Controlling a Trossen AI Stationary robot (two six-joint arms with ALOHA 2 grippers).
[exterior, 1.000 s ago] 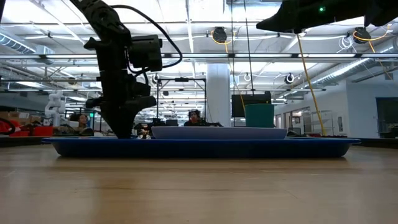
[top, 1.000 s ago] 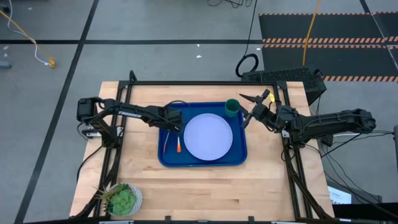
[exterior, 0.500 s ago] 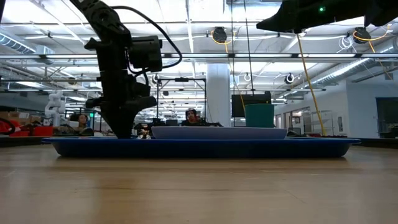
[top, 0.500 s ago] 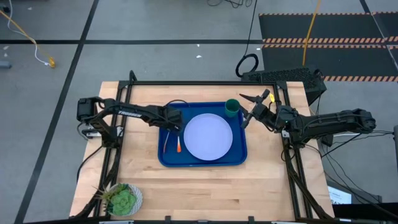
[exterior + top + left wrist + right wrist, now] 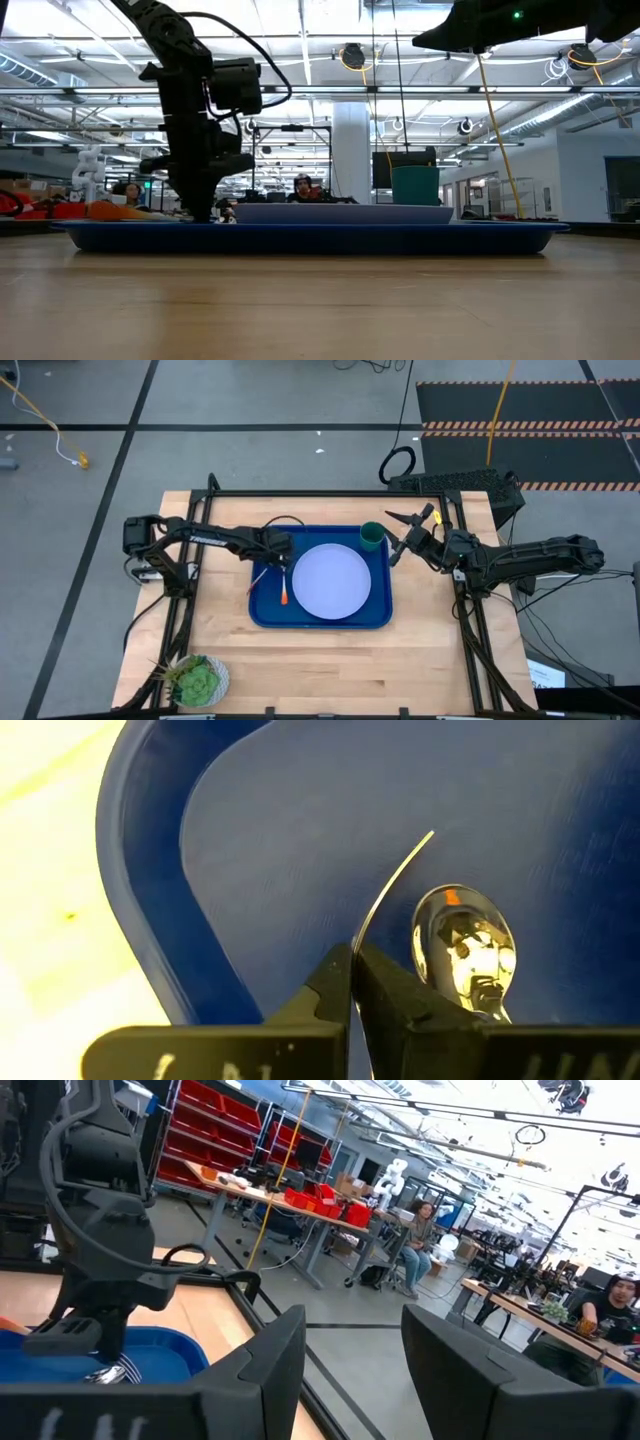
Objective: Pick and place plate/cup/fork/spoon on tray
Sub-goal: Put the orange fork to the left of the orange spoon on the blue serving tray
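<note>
The blue tray (image 5: 262,618) lies mid-table. It holds the pale plate (image 5: 330,582), the dark green cup (image 5: 372,535) at its far right corner, and the orange-handled spoon (image 5: 285,596) left of the plate. The spoon's bowl (image 5: 462,938) lies on the tray floor. My left gripper (image 5: 282,558) stands over the tray's left part, shut on the fork (image 5: 395,880). The fork's orange handle (image 5: 115,210) reaches out over the tray's left rim. My right gripper (image 5: 395,538) is open and empty, held high just right of the cup. My left gripper pinches the fork's thin metal part (image 5: 353,942) between its two fingertips, seen edge-on. The fingers point down from above. The curved metal end (image 5: 428,838) sticks out past them, just above the tray floor. The handle runs toward the tray's left rim at about rim height.
A small white pot with a green plant (image 5: 200,680) stands at the table's near left corner. Bare wood lies in front of the tray (image 5: 330,670). A black frame (image 5: 320,493) runs along the table's far and side edges. People sit in the room behind.
My left gripper has shifted slightly toward the table's left edge, and has now shut on the fork. The fork has turned, and its orange handle now pokes out over the tray's left rim. The tray, with the plate and cup on it, has slid a little to the left.
</note>
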